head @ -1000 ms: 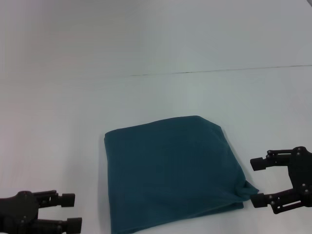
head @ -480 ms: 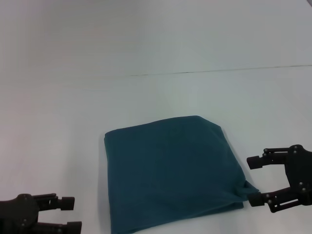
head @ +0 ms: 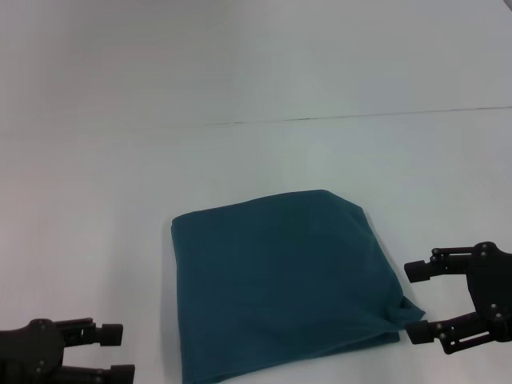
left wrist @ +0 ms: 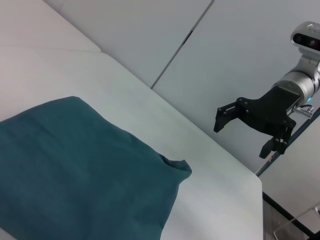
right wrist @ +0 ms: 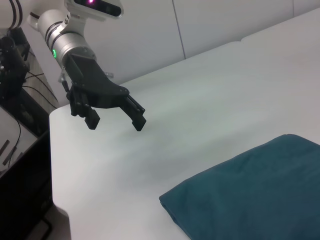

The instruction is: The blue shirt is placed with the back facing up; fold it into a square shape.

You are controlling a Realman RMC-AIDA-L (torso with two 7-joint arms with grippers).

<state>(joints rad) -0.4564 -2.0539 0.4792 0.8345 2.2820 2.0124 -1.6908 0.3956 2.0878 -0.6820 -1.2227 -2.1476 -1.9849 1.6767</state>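
The blue shirt (head: pixel 280 280) lies folded into a rough square on the white table (head: pixel 256 152), plain teal fabric up, no letters showing. It also shows in the left wrist view (left wrist: pixel 75 165) and the right wrist view (right wrist: pixel 260 195). My left gripper (head: pixel 117 350) is open and empty at the near left, a little left of the shirt's near corner; it also shows in the right wrist view (right wrist: pixel 116 121). My right gripper (head: pixel 416 302) is open and empty just right of the shirt's near right corner, apart from it; it also shows in the left wrist view (left wrist: pixel 240 132).
A thin dark seam (head: pixel 352 117) runs across the table behind the shirt. The right wrist view shows the table's edge (right wrist: pixel 52 165) with dark equipment and cables (right wrist: pixel 15 75) beyond it.
Both grippers have stayed almost where they were. The shirt has not moved.
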